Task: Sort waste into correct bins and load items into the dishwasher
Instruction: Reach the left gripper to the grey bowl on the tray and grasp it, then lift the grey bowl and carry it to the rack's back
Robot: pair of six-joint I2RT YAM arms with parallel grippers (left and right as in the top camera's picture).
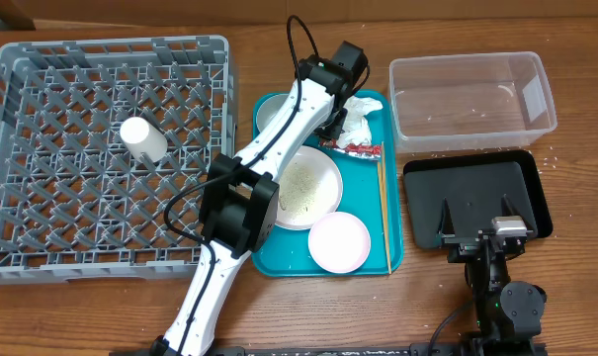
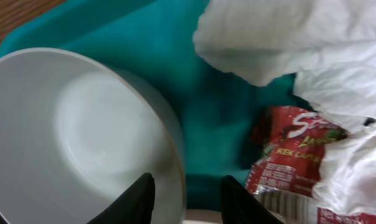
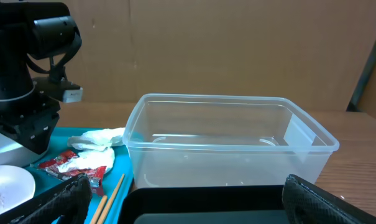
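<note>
My left gripper [image 2: 186,200] is closing and straddles the right rim of the white bowl [image 2: 82,137], one finger inside and one outside over the teal tray. The crumpled napkin [image 2: 287,37] and the red-and-white sauce packet [image 2: 293,155] lie just to its right. From overhead, the arm hides much of the bowl [image 1: 267,114]. The large plate with rice scraps [image 1: 308,188], the smaller plate [image 1: 339,242] and the chopsticks [image 1: 383,213] lie on the tray. A white cup [image 1: 142,138] lies in the grey rack [image 1: 42,237]. My right gripper [image 3: 188,202] is open and empty over the black tray [image 1: 476,188].
The clear tub [image 1: 471,99] stands behind the black tray at the right; a few white grains lie on the wood around it. The teal tray [image 1: 279,259] sits between the rack and the bins. A cardboard wall closes the back.
</note>
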